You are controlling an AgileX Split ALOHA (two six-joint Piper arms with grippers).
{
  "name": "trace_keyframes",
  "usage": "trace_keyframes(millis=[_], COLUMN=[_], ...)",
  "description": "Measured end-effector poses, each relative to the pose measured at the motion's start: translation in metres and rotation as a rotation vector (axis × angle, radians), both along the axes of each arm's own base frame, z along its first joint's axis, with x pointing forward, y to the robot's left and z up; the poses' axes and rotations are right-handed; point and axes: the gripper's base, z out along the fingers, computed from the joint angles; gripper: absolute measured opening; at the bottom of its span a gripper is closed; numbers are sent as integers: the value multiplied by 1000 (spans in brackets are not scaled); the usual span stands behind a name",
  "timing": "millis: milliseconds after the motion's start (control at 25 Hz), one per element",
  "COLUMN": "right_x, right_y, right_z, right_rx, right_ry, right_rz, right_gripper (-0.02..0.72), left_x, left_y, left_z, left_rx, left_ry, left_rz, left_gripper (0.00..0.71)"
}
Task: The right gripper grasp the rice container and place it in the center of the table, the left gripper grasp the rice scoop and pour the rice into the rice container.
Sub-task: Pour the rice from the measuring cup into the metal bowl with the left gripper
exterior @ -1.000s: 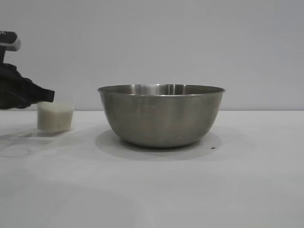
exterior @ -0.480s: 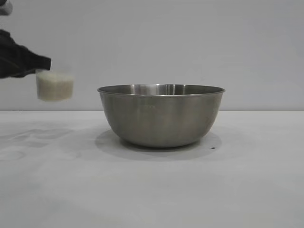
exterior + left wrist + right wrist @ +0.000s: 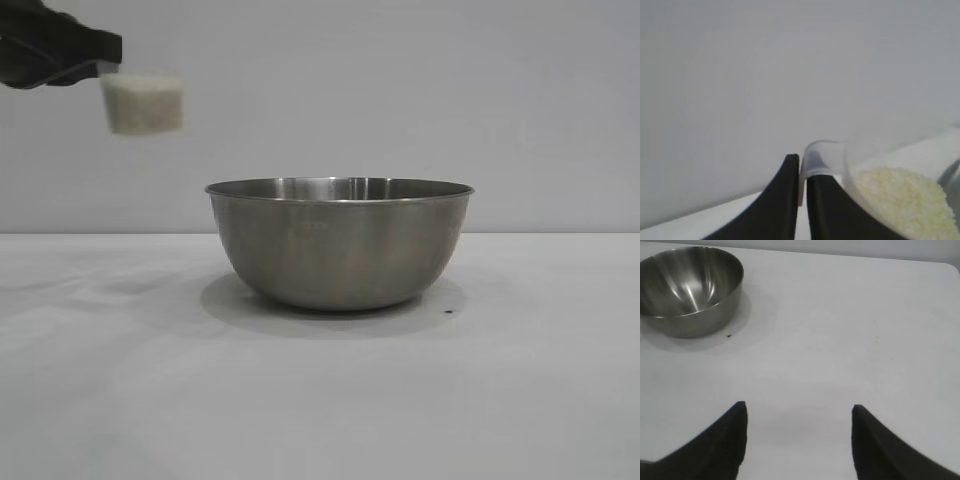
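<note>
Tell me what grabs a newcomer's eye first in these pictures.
The large round brushed-steel bowl dominates, standing empty at the middle of the plain white table. Next comes the small translucent plastic cup full of off-white rice, held by its handle in the left tool, in the air above rim height, left of the bowl.

Rice container (image 3: pixel 340 245) stands on the table (image 3: pixel 320 400), about mid-table. Rice scoop (image 3: pixel 143 103) up in the air to its left, above rim level, well clear of the tabletop, pinched at its handle by the left gripper (image 3: pixel 108 52) reaching in from the far left. Rice (image 3: pixel 905 200) lies in the scoop. Right gripper (image 3: pixel 799 437) hovers over bare table, well apart from the container.
</note>
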Motion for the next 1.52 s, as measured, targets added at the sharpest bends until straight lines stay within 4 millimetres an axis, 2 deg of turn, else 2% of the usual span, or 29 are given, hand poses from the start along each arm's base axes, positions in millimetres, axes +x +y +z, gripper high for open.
trace_keyframes(millis=[120, 480, 720, 1000, 1200, 1520], right_x=[0, 0, 0, 0, 0, 0], right_y=[0, 0, 0, 0, 0, 0], right_z=[0, 0, 0, 0, 0, 0], right_rx=[0, 0, 0, 0, 0, 0], right_ry=[0, 0, 0, 0, 0, 0], right_rz=[0, 0, 0, 0, 0, 0], right_gripper=[443, 443, 443, 443, 443, 443], left_x=[8, 26, 39, 53, 62, 69], left_y=[-7, -48, -71, -100, -108, -114], left_z=[9, 27, 13, 5, -3, -11], left_rx=[3, 52, 70, 99, 136, 404], left_ry=[-23, -42, -6, -36, -45, -138], left_rz=[-18, -119, -160, -242, -271, -302], left_gripper=[0, 0, 0, 0, 0, 0])
